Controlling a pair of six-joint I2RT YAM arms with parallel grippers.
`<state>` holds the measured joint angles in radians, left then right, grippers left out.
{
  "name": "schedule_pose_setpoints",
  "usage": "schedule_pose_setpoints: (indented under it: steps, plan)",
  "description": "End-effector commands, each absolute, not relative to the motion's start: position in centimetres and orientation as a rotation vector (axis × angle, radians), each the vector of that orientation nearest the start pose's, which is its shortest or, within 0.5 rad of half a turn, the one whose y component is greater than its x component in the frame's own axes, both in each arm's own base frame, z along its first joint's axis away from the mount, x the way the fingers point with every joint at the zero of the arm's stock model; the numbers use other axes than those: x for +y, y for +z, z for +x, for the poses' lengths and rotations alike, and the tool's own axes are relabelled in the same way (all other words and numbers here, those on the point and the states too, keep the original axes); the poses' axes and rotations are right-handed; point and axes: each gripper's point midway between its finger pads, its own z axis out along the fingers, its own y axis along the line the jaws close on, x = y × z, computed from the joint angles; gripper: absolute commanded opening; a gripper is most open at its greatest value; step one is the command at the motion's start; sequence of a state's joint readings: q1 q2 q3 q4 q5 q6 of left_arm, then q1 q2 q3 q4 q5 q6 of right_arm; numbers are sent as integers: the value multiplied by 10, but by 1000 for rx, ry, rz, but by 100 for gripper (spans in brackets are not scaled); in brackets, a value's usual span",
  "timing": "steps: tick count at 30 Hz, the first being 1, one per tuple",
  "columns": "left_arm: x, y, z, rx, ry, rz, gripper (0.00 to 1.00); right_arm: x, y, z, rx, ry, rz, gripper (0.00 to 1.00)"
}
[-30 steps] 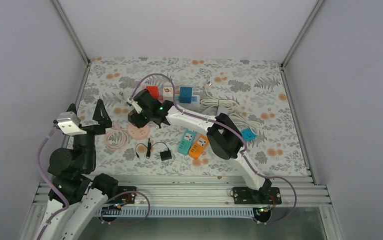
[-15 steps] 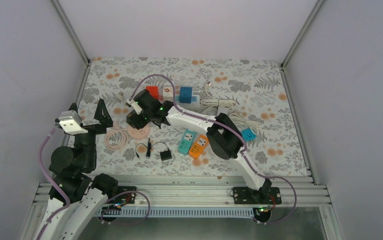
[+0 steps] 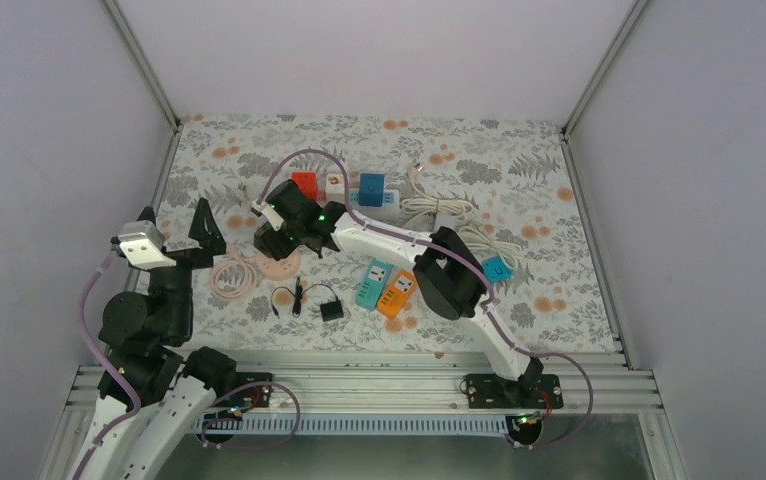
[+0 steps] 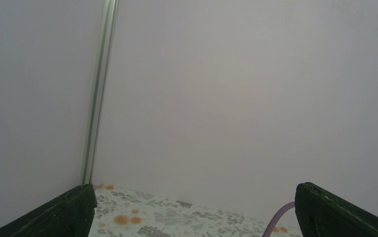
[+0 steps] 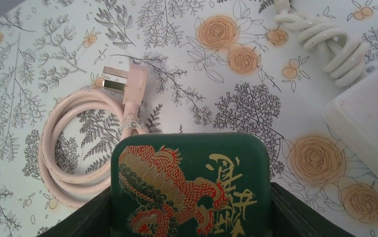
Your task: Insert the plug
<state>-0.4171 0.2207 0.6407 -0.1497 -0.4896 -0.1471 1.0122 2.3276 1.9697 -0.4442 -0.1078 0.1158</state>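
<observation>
**Holding the plug block over the mat, centre-left of frame**

I find the right gripper (image 3: 271,222) pinching the green dragon-printed plug block (image 5: 189,182) between both fingers, at centre-left of the overhead view, above the floral mat (image 3: 519,170). Its prongs are hidden from me. In the left half of the right wrist view, a coiled pink cable (image 5: 54,148) lies flat on the mat. The white power strip (image 3: 387,198) sits up and to the right of the block, apart from it. The left gripper (image 3: 174,228) stands spread wide at far left, facing the wall.
</observation>
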Motion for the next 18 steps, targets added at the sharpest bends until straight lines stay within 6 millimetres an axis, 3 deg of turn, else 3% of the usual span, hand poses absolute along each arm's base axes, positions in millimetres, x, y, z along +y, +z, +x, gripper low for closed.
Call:
schedule_pose_setpoints:
  steps: [1, 6, 11, 18]
  plan:
    - [5, 388, 196, 1311, -147, -259, 100, 511, 65, 301, 2328, 431, -1194, 46]
    - [6, 388, 196, 1312, -144, -261, 100, 485, 78, 315, 2375, 290, -1105, 46]
    - [6, 387, 196, 1319, -141, -262, 100, 467, 93, 320, 2398, 266, -1093, 50]
    - [7, 388, 195, 1317, -137, -269, 100, 465, 72, 318, 2446, 286, -1169, 52]
